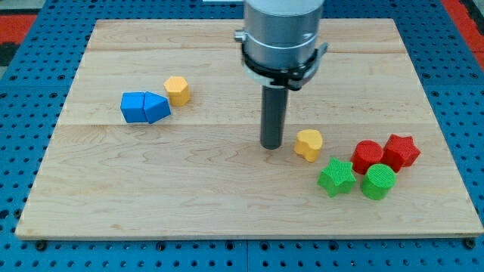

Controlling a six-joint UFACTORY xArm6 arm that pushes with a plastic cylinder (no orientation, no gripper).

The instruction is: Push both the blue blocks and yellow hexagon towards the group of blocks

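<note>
Two blue blocks touch at the view's left: a blue cube [134, 107] and a blue wedge-like block [157, 108]. A yellow hexagon [178, 90] sits just up and right of them. My tip [271, 145] rests on the board near the middle, far right of those three and just left of a yellow heart-shaped block [308, 143]. The group lies at the view's lower right: a green star [336, 177], a green round block [377, 182], a red block [367, 156] and a red star [401, 151].
The wooden board [227, 204] lies on a blue pegboard table [23, 136]. The arm's grey cylindrical body [282, 34] hangs over the board's top middle.
</note>
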